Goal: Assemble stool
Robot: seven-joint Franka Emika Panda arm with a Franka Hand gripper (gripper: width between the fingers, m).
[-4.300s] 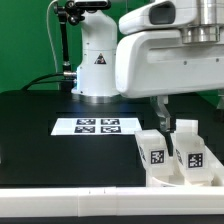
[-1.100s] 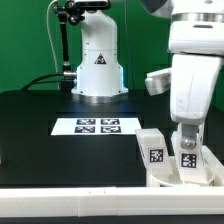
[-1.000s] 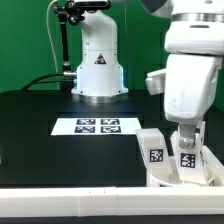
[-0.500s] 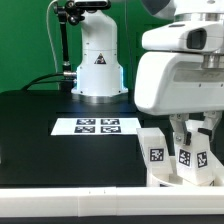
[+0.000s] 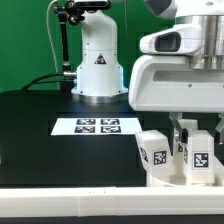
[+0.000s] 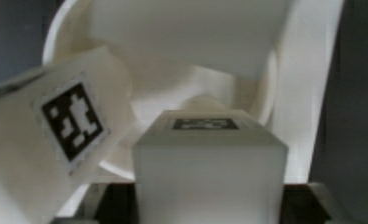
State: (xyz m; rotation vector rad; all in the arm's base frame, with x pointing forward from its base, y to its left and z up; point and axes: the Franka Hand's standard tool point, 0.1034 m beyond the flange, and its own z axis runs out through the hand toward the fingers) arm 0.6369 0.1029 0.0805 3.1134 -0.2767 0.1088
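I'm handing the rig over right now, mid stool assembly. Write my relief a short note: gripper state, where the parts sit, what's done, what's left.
Gripper: low over the legs at the exterior view's right front, a leg between its fingers in the wrist view; grip not confirmable.
Parts: three tagged legs show in the exterior view, one standing free and two by the gripper. The curved white seat lies right under them.
Marker board: flat mid-table.
Done: the left leg looks fitted to the seat.
Left: finish screwing the leg into the seat, then check the others.
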